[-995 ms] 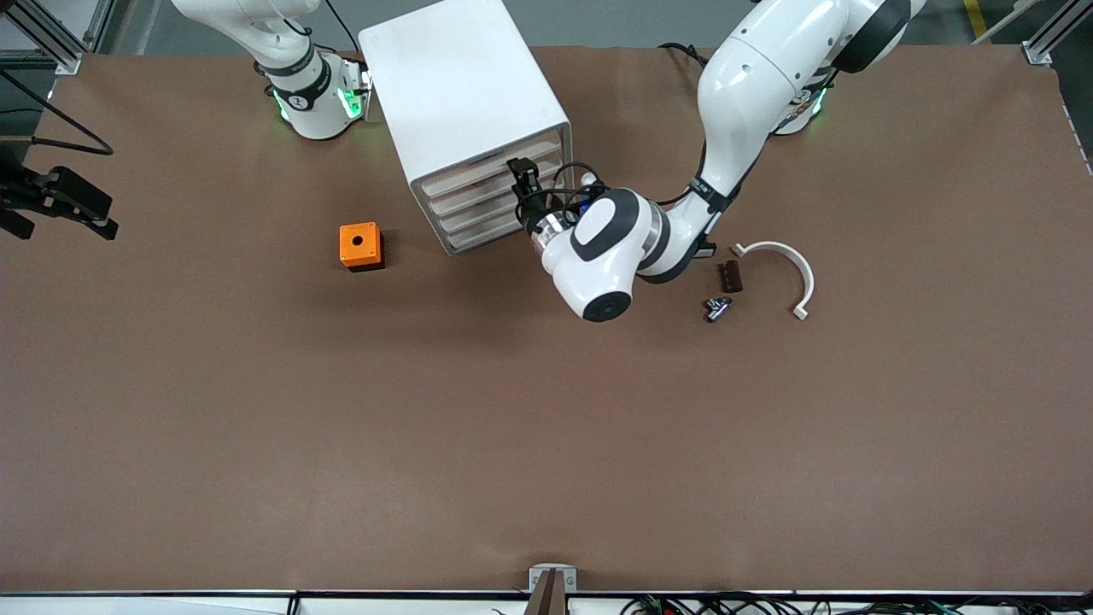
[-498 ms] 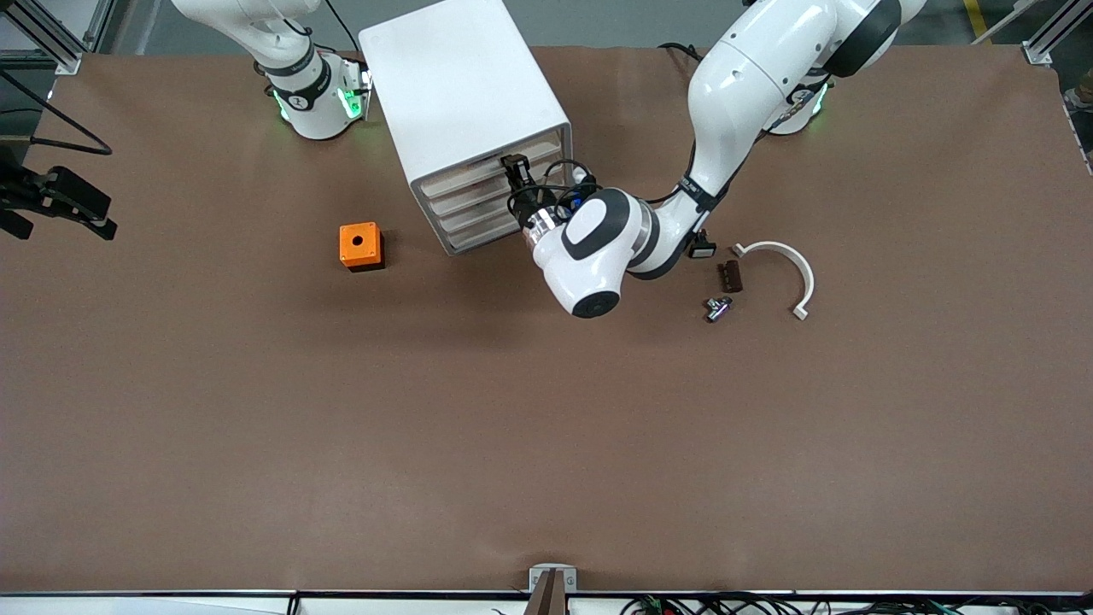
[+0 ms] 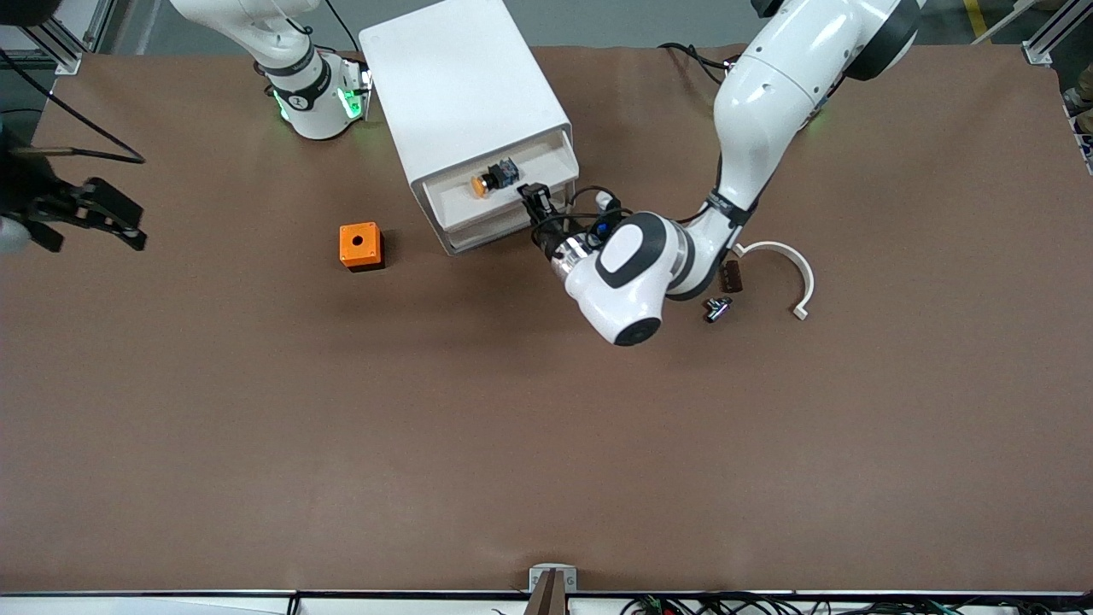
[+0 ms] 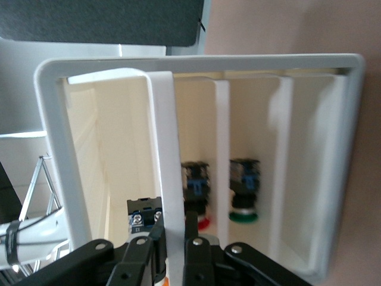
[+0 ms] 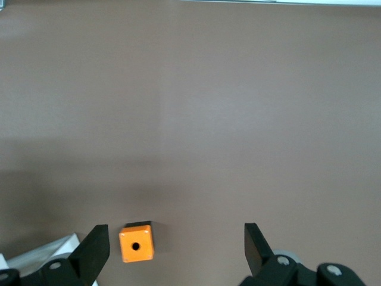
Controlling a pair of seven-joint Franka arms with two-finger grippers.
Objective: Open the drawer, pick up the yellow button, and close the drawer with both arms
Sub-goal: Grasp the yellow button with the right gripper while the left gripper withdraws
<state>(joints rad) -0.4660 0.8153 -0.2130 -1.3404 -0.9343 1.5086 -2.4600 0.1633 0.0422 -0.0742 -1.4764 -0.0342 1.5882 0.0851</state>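
The tall white cabinet (image 3: pixel 465 102) stands near the robots' bases. Its uppermost drawer (image 3: pixel 546 166) is pulled partly out. The button (image 3: pixel 493 178), orange cap on a black-and-blue body, lies inside it. My left gripper (image 3: pixel 535 203) is in front of the cabinet, shut on the drawer's front wall. In the left wrist view the fingers (image 4: pixel 191 235) pinch that white wall (image 4: pixel 165 161), and the button's body (image 4: pixel 144 213) shows just inside. My right gripper (image 3: pixel 137 229) hangs open over the right arm's end of the table. In its wrist view the right gripper (image 5: pixel 175 250) holds nothing.
An orange cube with a round hole (image 3: pixel 359 246) sits beside the cabinet toward the right arm's end. A white curved clip (image 3: pixel 781 266), a small brown part (image 3: pixel 729 276) and a metal piece (image 3: pixel 717 307) lie near the left arm's elbow. Lower drawers hold red-capped (image 4: pixel 196 193) and green-capped (image 4: pixel 244 193) buttons.
My left gripper closed on the top drawer's front and pulled it out toward the front camera, uncovering the button. My right gripper drifted slightly inward over the table.
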